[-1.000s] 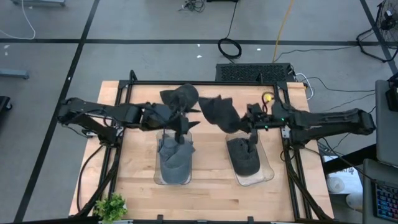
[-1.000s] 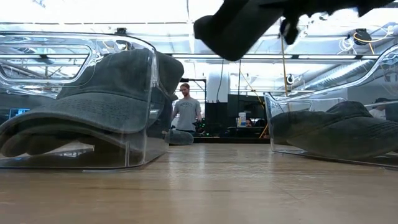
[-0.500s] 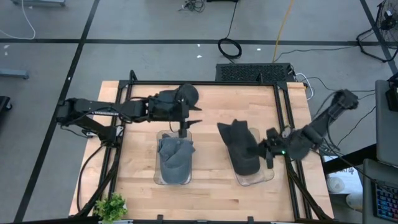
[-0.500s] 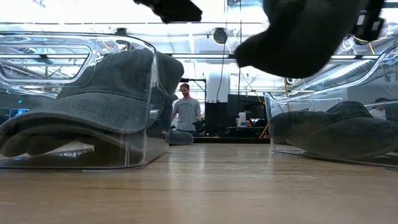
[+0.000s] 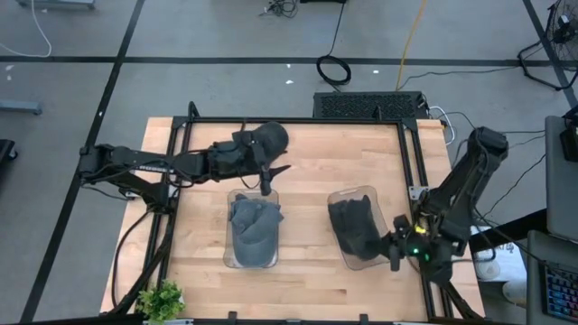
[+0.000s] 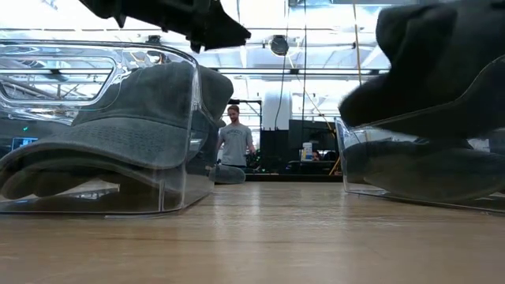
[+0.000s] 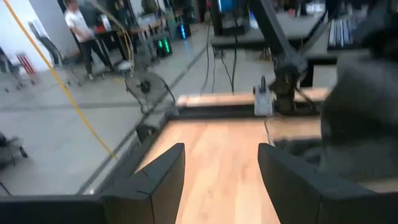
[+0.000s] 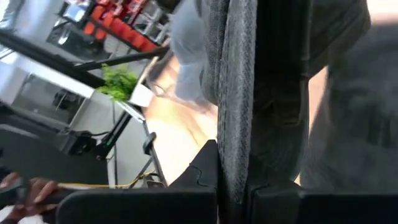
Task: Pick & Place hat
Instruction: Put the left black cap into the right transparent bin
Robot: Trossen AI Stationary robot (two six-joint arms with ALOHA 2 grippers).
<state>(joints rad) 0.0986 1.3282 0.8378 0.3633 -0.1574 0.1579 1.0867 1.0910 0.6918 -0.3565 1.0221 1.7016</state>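
My right gripper point(image 5: 390, 248) is shut on a dark grey hat point(image 5: 354, 227), which hangs over the clear right tray point(image 5: 384, 255). In the low view this hat point(image 6: 442, 71) hovers just above another hat point(image 6: 426, 170) lying in that tray. Whether the two touch I cannot tell. The clear left tray point(image 5: 233, 262) holds a grey hat point(image 5: 255, 227) resting on its brim point(image 6: 95, 154). My left gripper point(image 5: 275, 173) is open with nothing between its fingers point(image 7: 168, 174), above the left tray's far end. A dark rounded lump point(image 5: 268, 138) sits by its wrist. My right gripper pinches a fold of the hat's grey cloth point(image 8: 239, 143) between its two fingers. It comes from the table's right side, nearly level and slanting slightly down. The hat reaches out beyond the fingers toward the left, lifted over the right tray.
A black frame point(image 5: 298, 120) borders the wooden table. A small green plant point(image 5: 161, 300) stands at the near left corner. Bare wood lies between the two trays point(image 5: 302, 235). In the low view a person point(image 6: 235, 142) stands in the room behind.
My right gripper has swung with its hat from the table's far middle toward the near right edge and down over the right tray, rolling as it went. My left gripper has sunk a little and rolled, and stays open.
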